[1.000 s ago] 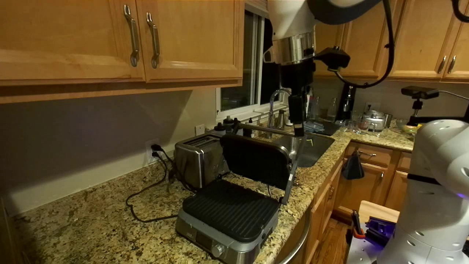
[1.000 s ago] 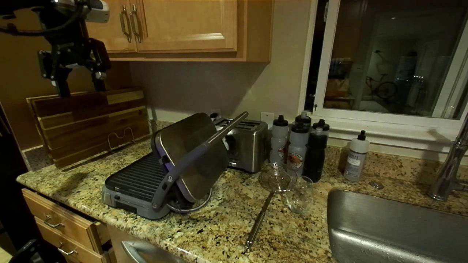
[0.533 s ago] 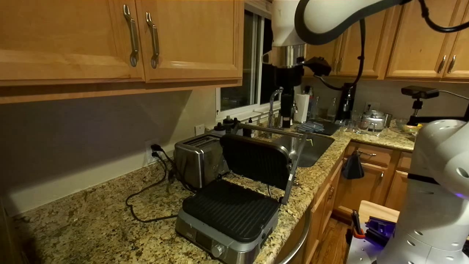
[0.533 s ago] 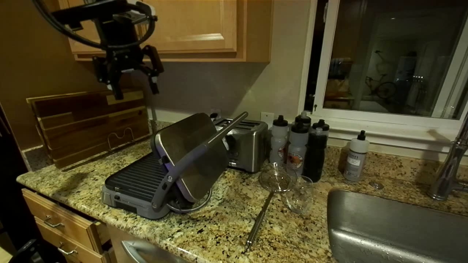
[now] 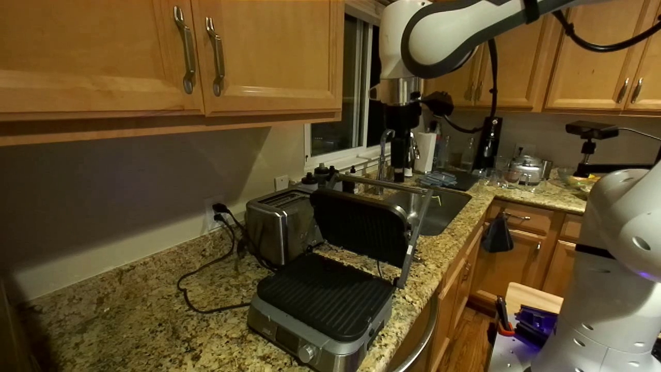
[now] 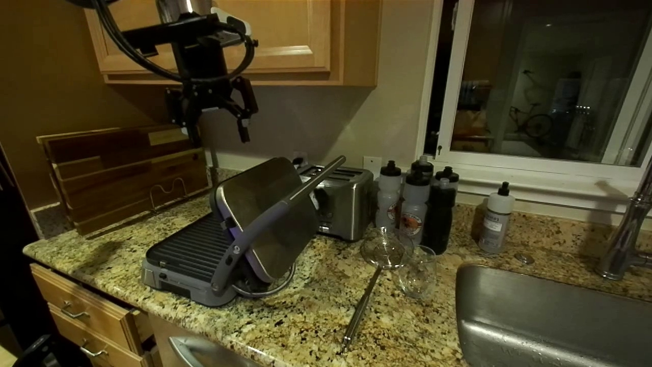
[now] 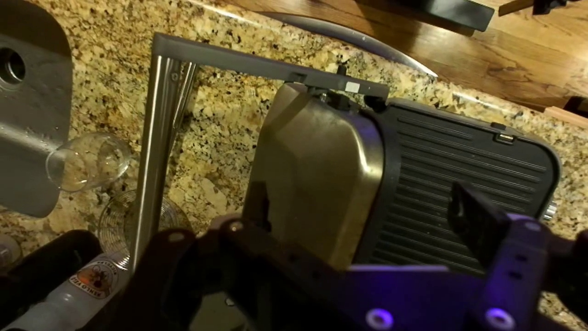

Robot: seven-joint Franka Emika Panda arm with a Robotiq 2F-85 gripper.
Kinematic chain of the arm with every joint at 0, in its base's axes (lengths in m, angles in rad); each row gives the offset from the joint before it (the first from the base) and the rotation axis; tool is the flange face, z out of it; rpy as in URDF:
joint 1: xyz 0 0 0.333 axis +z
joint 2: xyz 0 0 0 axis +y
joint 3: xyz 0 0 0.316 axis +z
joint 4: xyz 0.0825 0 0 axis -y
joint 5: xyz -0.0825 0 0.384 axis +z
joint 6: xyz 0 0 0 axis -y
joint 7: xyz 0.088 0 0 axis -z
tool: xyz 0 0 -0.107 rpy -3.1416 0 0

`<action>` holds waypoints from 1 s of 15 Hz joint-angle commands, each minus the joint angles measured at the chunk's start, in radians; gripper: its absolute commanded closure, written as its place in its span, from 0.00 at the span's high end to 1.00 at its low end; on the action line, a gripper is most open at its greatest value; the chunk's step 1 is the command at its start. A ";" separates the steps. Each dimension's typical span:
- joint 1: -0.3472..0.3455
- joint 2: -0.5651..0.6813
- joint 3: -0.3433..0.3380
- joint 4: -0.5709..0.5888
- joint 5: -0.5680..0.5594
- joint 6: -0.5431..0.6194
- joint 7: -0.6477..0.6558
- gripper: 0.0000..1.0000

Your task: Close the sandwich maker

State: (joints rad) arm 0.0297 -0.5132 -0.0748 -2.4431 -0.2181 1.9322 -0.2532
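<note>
The sandwich maker stands open on the counter. Its dark ribbed lower plate [image 5: 325,294] lies flat, and its lid [image 6: 277,219] is tilted up and back. The lid's metal outer side also shows in the wrist view [image 7: 312,147], beside the lower plate [image 7: 468,161]. The handle [image 6: 313,183] slants up past the lid; its bar shows in the wrist view [image 7: 149,151]. My gripper [image 6: 220,137] is open and empty, pointing down above the sandwich maker, apart from it. In the wrist view the gripper [image 7: 358,200] has one finger over the lid and one over the lower plate.
A silver toaster [image 6: 346,204] stands close behind the lid. Several bottles [image 6: 412,209], a clear glass [image 6: 417,275] and a thin metal-handled utensil [image 6: 361,306] are beside it. The sink [image 6: 550,316] is further along. Upper cabinets [image 6: 265,35] hang above, and wooden boards [image 6: 122,178] lean behind.
The gripper has moved from over the wooden boards towards the sandwich maker, rightward in one exterior picture and slightly leftward in another. It stays open. The sandwich maker has not moved.
</note>
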 commanded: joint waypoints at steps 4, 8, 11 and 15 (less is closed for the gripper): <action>-0.018 0.012 -0.006 0.004 -0.008 0.019 -0.016 1.00; -0.057 0.039 -0.060 -0.003 -0.016 0.148 -0.038 1.00; -0.091 0.086 -0.091 -0.003 -0.019 0.278 -0.048 1.00; -0.120 0.183 -0.134 0.012 -0.002 0.418 -0.101 1.00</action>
State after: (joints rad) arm -0.0689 -0.3917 -0.1848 -2.4427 -0.2218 2.2686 -0.3125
